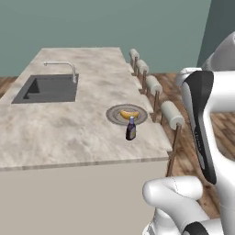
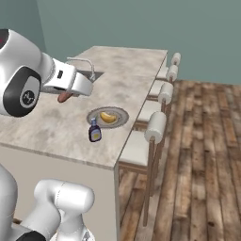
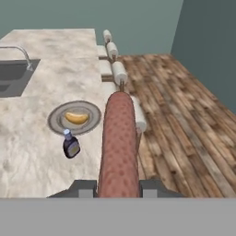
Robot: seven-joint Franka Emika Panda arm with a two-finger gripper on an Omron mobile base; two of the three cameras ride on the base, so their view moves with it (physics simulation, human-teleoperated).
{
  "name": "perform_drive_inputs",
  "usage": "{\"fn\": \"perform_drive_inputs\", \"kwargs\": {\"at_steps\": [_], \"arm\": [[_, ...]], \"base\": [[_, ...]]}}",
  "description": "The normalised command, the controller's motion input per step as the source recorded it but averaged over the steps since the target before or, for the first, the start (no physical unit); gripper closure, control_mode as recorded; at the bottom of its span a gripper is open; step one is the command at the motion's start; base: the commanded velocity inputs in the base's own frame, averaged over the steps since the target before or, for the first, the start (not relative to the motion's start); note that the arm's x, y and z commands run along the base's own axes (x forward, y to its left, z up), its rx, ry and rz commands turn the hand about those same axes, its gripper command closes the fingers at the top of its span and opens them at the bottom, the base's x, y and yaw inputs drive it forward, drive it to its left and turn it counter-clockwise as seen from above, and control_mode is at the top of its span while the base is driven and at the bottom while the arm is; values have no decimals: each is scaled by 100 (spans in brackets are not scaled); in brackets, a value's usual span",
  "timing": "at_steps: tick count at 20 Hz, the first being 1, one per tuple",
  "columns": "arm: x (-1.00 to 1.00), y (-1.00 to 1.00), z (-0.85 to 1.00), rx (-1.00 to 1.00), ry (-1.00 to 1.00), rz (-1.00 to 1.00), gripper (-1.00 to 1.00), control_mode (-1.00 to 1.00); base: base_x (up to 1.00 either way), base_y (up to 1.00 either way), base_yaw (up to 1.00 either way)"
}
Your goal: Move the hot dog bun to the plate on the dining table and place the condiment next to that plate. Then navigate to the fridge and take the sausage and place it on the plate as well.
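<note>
One pale, unreadable condiment (image 2: 95,131) label

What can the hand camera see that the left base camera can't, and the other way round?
The hand view has the sausage, shut in the gripper. The left base view has the whole sink with its faucet. Both share the dining table, the plate holding the hot dog bun, the condiment beside it, and the stools.

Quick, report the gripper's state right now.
Gripper: shut on the sausage, held up in the air short of the plate.
</note>
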Motion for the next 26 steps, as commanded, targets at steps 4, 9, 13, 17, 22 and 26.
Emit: {"fn": "perform_drive_inputs", "kwargs": {"at_steps": [4,9,13,17,22,26], "arm": [[0,0,0,0,0,0,100,100],[0,0,0,0,0,0,100,100],[0,0,0,0,0,0,100,100],[0,0,0,0,0,0,100,100],[9,8,-7,2,0,0,100,-100],[72,71,-36,10,2,-1,100,-100]], "base": [[34,4,-5],[46,5,0],[41,10,0],[8,10,0],[12,11,0],[0,0,0]]}}
